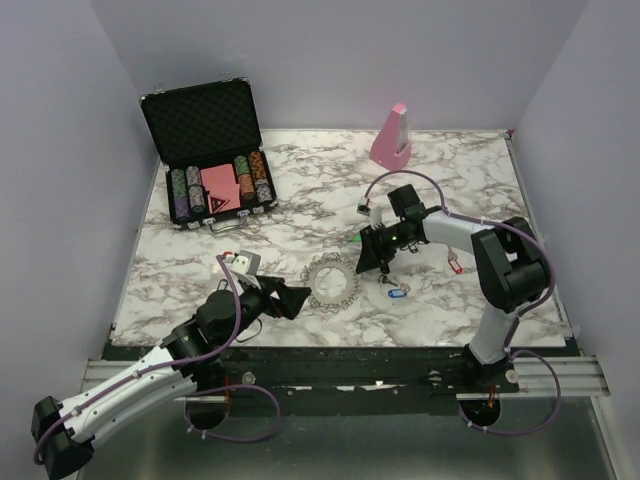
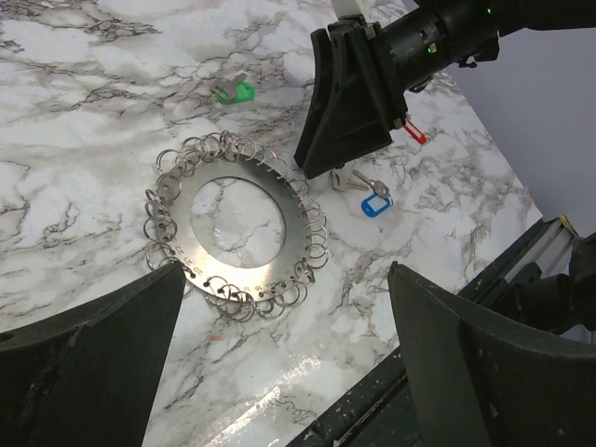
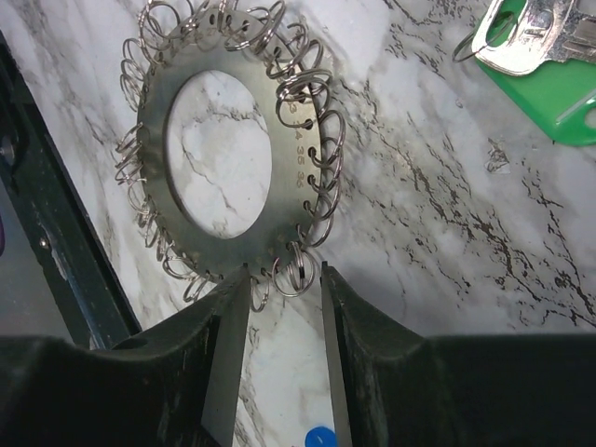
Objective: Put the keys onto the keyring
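Marble worktop (image 1: 470,180), top view: the keyring (image 1: 332,283) lies flat near the middle of the near edge, with the left claw (image 1: 292,299) and right claw (image 1: 371,256) flanking it.

Left wrist: the left claw is spread wide and empty, likely ready to steady the keyring. A blue key (image 2: 372,203) lies just beside.

Right wrist: the right claw is half apart and grips nothing. Its tips sit at a rim loop, probably lining up.

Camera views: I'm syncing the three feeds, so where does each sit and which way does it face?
Top external: high behind the arms, looking down on the table; both arms show.
Left wrist: on the left gripper, facing the keyring; its open fingers frame the bottom.
Right wrist: on the right gripper, looking down at the keyring; its fingers show.
Shared: both wrist views show keyring and green key.
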Tool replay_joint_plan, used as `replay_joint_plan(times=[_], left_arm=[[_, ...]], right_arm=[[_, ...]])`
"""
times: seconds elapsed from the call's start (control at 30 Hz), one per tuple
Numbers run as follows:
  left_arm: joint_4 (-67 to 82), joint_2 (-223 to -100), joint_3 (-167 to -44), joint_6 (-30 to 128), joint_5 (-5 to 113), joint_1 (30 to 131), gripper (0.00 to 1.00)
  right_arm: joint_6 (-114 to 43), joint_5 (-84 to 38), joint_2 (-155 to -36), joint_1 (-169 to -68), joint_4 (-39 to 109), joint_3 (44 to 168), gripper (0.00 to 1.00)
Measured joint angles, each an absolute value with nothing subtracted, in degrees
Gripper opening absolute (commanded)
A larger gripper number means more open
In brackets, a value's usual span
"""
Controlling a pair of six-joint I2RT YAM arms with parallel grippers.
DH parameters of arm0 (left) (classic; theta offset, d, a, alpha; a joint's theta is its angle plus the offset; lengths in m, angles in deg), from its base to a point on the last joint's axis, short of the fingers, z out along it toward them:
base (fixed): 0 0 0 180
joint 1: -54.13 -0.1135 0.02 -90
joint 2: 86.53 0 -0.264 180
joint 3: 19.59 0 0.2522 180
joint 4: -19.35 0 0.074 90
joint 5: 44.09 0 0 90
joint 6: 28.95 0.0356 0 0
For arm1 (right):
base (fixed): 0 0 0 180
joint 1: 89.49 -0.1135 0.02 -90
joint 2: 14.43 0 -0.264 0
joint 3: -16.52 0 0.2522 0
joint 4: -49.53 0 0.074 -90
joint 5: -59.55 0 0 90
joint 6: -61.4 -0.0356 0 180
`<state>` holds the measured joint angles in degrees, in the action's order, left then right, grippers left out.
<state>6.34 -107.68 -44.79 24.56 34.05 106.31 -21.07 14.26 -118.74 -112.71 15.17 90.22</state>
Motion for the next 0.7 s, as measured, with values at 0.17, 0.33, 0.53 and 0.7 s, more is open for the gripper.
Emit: replay_joint_plan(times=[0.17, 0.33, 0.53, 0.7], left_arm=[[6.4, -107.6, -44.8, 24.4, 34.2, 106.3, 0.99], [6.4, -107.4, -44.8, 24.3, 34.2, 106.3, 0.99], [6.4, -107.3, -44.8, 24.3, 34.2, 106.3, 0.99], [6.4, -107.2, -44.8, 24.3, 34.2, 106.3, 0.99]], right_arm=[[-21.1, 14.1, -120.7, -112.7, 15.1, 90.6, 0.36], [-21.0, 14.1, -121.4, -112.7, 14.7, 91.0, 0.27], [-20.6, 14.1, -121.4, -112.7, 14.5, 91.2, 0.21], [-20.3, 14.1, -121.5, -112.7, 13.4, 91.6, 0.23]])
